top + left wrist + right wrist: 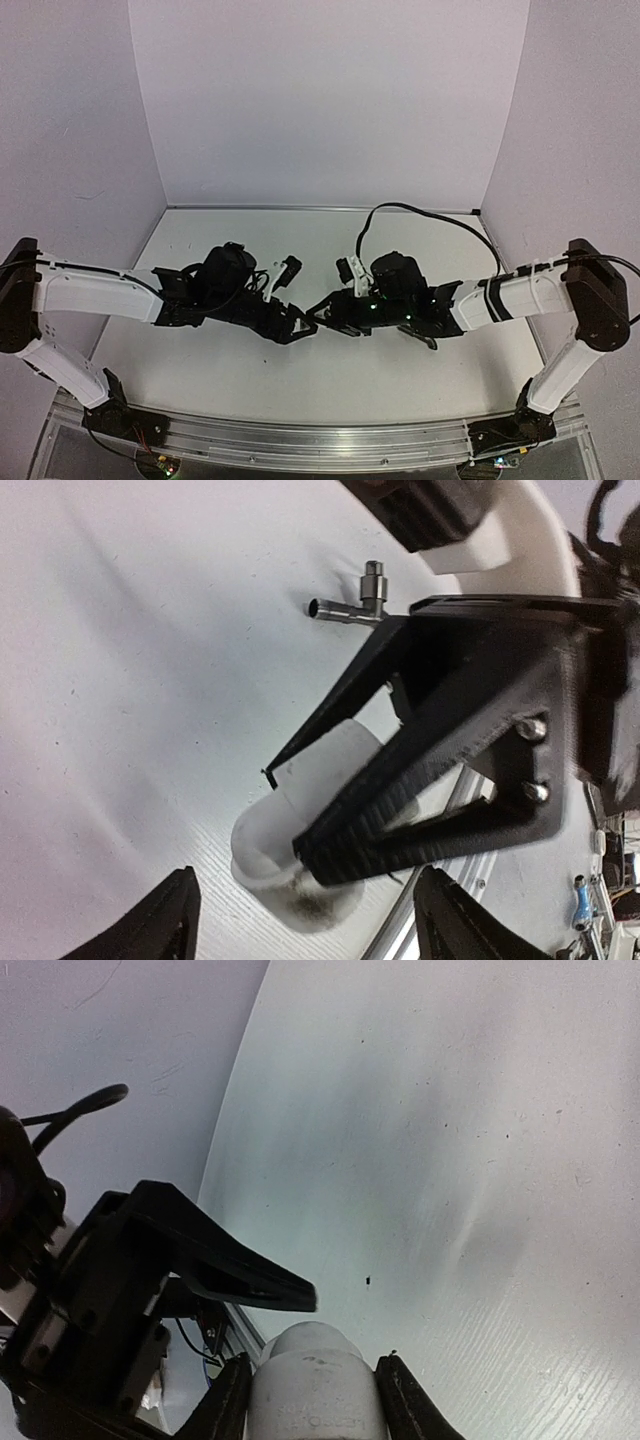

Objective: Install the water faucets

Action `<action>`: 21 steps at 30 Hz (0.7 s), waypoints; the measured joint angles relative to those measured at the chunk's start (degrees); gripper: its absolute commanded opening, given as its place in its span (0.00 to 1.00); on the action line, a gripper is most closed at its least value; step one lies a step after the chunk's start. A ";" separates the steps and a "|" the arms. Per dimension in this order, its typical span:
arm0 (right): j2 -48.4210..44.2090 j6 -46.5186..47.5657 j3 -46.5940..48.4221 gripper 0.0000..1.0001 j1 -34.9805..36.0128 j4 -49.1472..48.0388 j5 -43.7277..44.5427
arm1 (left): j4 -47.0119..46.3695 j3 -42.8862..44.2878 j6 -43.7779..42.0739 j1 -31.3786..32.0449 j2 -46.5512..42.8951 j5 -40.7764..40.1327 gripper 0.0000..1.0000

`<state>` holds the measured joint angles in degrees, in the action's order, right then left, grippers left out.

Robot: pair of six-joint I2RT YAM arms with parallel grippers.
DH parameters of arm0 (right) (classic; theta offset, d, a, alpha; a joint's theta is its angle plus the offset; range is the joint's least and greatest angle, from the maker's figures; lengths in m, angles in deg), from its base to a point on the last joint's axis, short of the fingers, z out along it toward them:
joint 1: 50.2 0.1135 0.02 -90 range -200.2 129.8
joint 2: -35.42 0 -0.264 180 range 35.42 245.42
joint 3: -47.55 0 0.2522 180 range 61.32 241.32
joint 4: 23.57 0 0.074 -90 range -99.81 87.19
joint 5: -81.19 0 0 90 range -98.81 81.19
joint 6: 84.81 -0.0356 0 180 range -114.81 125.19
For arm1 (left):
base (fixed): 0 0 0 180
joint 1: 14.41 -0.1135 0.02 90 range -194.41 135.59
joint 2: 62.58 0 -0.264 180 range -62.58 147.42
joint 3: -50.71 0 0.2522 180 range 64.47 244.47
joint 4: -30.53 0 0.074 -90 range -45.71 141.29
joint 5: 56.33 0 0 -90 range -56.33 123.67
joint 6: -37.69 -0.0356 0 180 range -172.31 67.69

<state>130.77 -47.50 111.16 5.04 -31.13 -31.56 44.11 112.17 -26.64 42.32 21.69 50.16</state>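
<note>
The dark grey metal faucet [358,604] lies on the white table beyond the right gripper, apart from both grippers. I cannot make it out in the top view. My right gripper [313,1400] is shut on a white plastic pipe fitting [315,1385], which it holds well above the table, and the fitting also shows in the left wrist view [300,810]. My left gripper [315,925] is open and empty, with its fingertips [175,920] wide on either side of the fitting's end and not touching it. In the top view the left gripper [297,326] and right gripper [325,310] meet tip to tip at mid table.
The white table [300,380] has an aluminium rail [320,440] along its near edge. White walls close it in at the back and on both sides. A black cable [430,215] loops behind the right arm.
</note>
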 measured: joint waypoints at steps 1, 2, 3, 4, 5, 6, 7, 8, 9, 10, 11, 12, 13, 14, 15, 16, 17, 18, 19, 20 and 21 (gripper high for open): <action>-0.74 1.38 -0.59 0.00 0.04 0.02 0.31 | -1.27 -1.22 0.87 -0.15 -1.73 0.74 0.85; -1.64 2.95 -1.25 0.00 0.04 0.04 0.59 | -2.84 -2.51 1.81 -0.50 -3.58 1.92 0.86; -2.10 3.52 -1.46 0.00 0.04 0.11 0.66 | -3.80 -3.30 2.69 -0.74 -4.76 2.93 0.87; -3.54 5.68 -2.16 0.00 0.04 0.24 0.83 | -6.43 -5.01 4.11 -1.51 -6.84 4.85 0.88; -4.90 7.41 -2.51 0.00 0.04 0.42 0.92 | -9.51 -6.97 6.03 -2.82 -9.25 7.48 0.89; -6.51 9.38 -2.73 0.00 0.04 0.50 0.94 | -12.41 -8.68 7.76 -4.11 -11.04 9.44 0.89; -6.84 9.64 -2.73 0.00 0.04 0.52 0.92 | -13.86 -9.49 8.28 -4.72 -11.65 10.45 0.90; -9.27 12.52 -2.75 0.00 0.04 0.52 0.72 | -19.69 -12.66 12.15 -7.45 -14.05 14.14 0.91; -11.34 14.60 -2.71 0.00 0.02 0.33 0.07 | -24.70 -14.97 15.47 -9.42 -15.50 17.42 0.91; -12.15 15.54 -2.64 0.00 0.04 0.24 -0.37 | -25.77 -15.32 16.46 -10.34 -15.72 18.08 0.91; -13.25 16.90 -2.36 0.00 0.04 0.17 -1.57 | -27.41 -15.61 17.77 -10.97 -15.87 19.61 0.91; -13.94 18.73 -1.20 0.00 0.04 -0.13 -3.87 | -31.26 -15.58 20.41 -11.30 -15.72 22.67 0.91; -13.92 19.32 -0.52 0.00 0.04 -0.50 -4.96 | -32.98 -15.58 21.59 -11.28 -15.63 24.02 0.91; -13.81 19.65 0.04 0.00 0.04 -0.96 -6.29 | -34.91 -15.56 22.75 -11.28 -15.41 25.75 0.90; -13.66 19.82 0.55 0.00 0.07 -1.92 -7.78 | -37.38 -15.41 24.24 -11.28 -14.91 27.26 0.89; -13.42 19.91 1.01 0.00 0.09 -3.15 -9.33 | -39.63 -15.10 25.70 -11.21 -14.16 29.05 0.88; -13.18 19.82 1.25 0.00 0.15 -4.31 -10.25 | -41.44 -14.93 26.84 -11.13 -13.55 30.27 0.87; -12.94 19.67 1.33 0.00 0.22 -5.29 -10.73 | -42.32 -14.80 27.32 -11.06 -13.18 31.12 0.85; -12.50 19.37 1.42 0.00 0.33 -6.58 -11.30 | -43.56 -14.71 28.09 -10.84 -12.76 32.02 0.84; -12.35 19.19 1.46 0.00 0.35 -6.91 -11.39 | -43.93 -14.71 28.35 -10.71 -12.66 32.48 0.72; -11.45 18.36 1.64 0.00 0.44 -8.39 -11.72 | -45.05 -14.69 28.68 -10.10 -12.39 33.62 0.69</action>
<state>119.32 -29.14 112.80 5.48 -39.53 -43.27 -0.94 97.49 2.04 32.22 9.29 83.78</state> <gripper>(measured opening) 0.377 0.840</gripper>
